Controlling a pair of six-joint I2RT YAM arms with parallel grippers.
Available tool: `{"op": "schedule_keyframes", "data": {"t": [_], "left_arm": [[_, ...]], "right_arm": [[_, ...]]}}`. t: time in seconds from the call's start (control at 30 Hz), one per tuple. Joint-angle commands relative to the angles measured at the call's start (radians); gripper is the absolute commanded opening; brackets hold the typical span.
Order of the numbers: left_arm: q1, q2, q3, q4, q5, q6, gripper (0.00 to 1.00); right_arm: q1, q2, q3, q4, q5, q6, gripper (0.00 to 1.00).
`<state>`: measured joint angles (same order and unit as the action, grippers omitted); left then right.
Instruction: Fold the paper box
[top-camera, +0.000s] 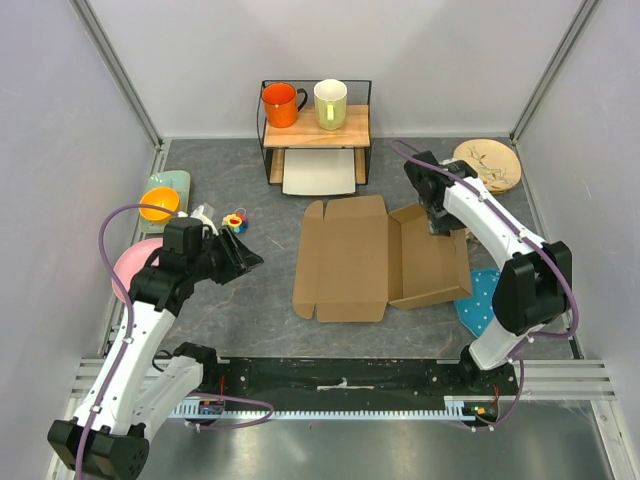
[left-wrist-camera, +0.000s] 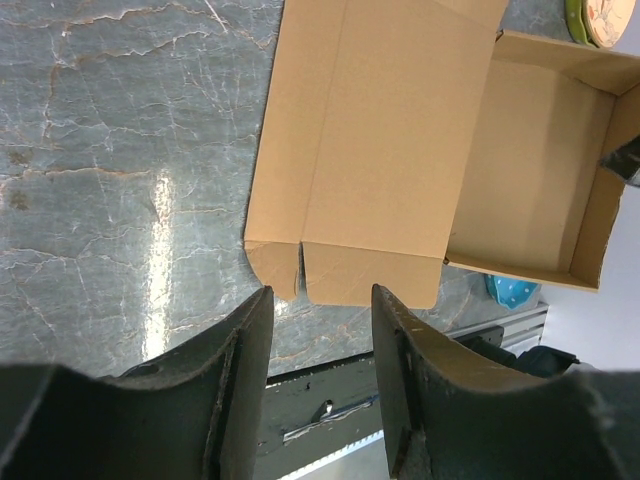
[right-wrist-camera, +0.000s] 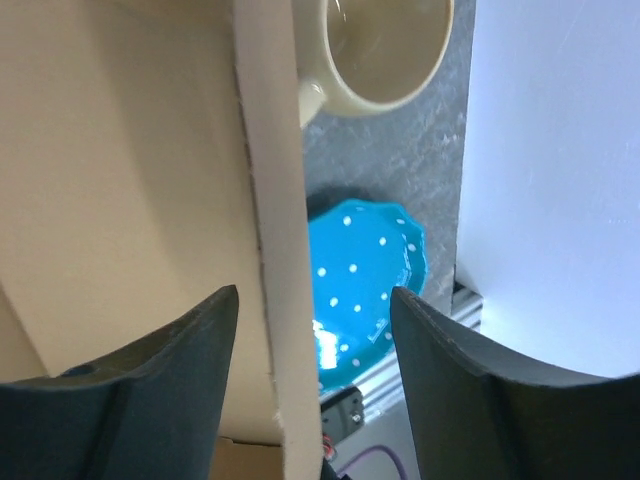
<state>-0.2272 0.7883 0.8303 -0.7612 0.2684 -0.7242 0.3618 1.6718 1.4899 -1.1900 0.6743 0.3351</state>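
while its right half stands up as a shallow walled tray, the paper box (top-camera: 345, 262) lies mid-table between the arms with its left panel flat. the right gripper (right-wrist-camera: 313, 291) straddles a tray wall at the far right corner, jaws apart, not clamped on it. the left gripper (left-wrist-camera: 321, 289) hovers left of the box, parted around nothing. a blue dotted dish (right-wrist-camera: 365, 280) lies just beside the tray.

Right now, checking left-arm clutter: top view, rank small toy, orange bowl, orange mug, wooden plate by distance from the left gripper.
1. small toy, just beyond the left gripper
2. orange bowl, left side
3. orange mug, on shelf
4. wooden plate, back right
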Motion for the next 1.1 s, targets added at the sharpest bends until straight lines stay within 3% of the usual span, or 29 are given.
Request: {"op": "schedule_keyframes", "data": {"t": [0.0, 0.13, 0.33, 0.53, 0.7, 0.93, 1.07], "left_arm": [[-0.006, -0.009, -0.002, 0.025, 0.009, 0.023, 0.51], [-0.006, -0.001, -0.011, 0.037, 0.022, 0.019, 0.50], [-0.004, -0.008, -0.013, 0.030, 0.022, 0.019, 0.50], [-0.004, 0.008, 0.067, -0.039, -0.012, 0.028, 0.50], [-0.004, 0.078, 0.262, -0.121, -0.043, 0.031, 0.49], [-0.035, 0.210, 0.636, -0.205, -0.156, 0.008, 0.49], [-0.041, 0.246, 0.682, -0.213, -0.190, -0.018, 0.49]], "right_arm": [[-0.037, -0.063, -0.094, 0.006, -0.022, -0.033, 0.66], [-0.040, -0.053, -0.123, 0.021, -0.065, -0.024, 0.59], [-0.040, -0.066, -0.092, 0.035, -0.131, -0.018, 0.00], [-0.041, -0.229, -0.034, 0.055, -0.313, 0.067, 0.00], [-0.040, -0.354, -0.045, 0.073, -0.504, 0.195, 0.00], [-0.009, -0.643, -0.440, 0.306, -0.636, 0.592, 0.00], [0.071, -0.721, -0.560, 0.395, -0.581, 0.867, 0.00]]}}
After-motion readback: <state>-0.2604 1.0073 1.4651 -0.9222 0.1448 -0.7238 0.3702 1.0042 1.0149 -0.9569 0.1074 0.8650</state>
